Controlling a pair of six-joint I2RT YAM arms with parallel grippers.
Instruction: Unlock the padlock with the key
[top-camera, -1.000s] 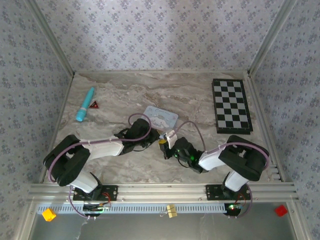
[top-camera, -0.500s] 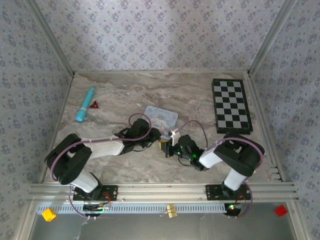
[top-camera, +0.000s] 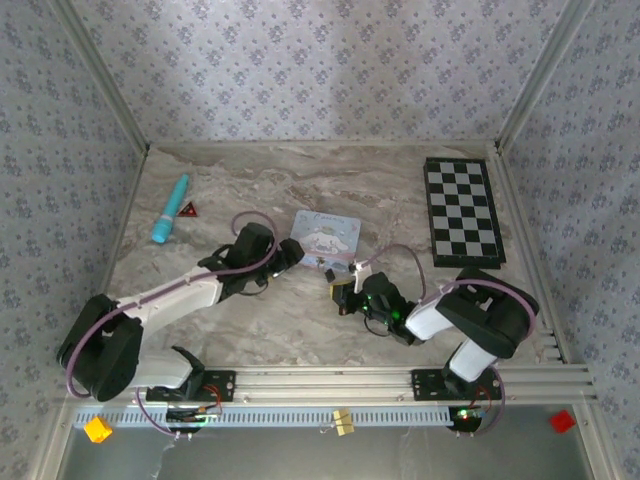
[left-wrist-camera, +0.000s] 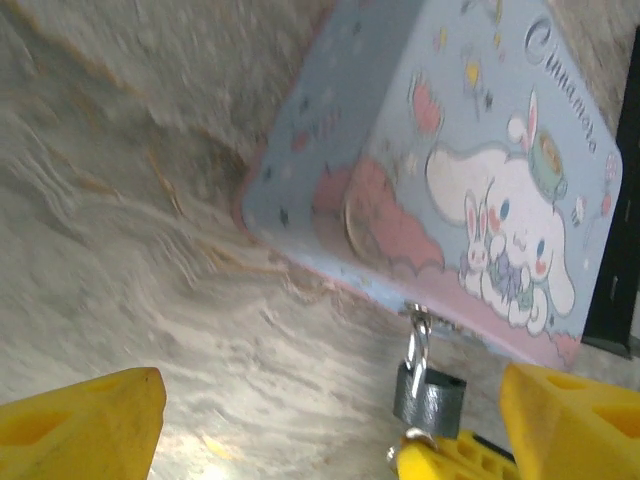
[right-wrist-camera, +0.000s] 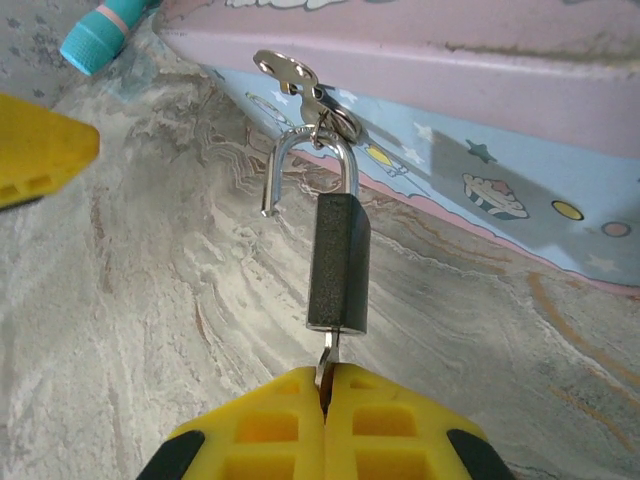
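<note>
The small dark padlock hangs from the hasp of the pale blue cartoon tin. One leg of its silvery shackle stands free of the body. The key sticks out of the padlock's underside, and my right gripper is shut on it. In the left wrist view the padlock sits below the tin, toward the right side of my left gripper. That gripper is open with nothing between its fingers and stands left of the tin in the top view.
A teal pen-like tube and a small red-and-black triangle lie at the back left. A chessboard lies at the back right. The table is marble-patterned, with papered walls on three sides.
My left gripper has opened, let go at the padlock and drawn back to the left. The right gripper has stayed shut on the key, shifting slightly.
</note>
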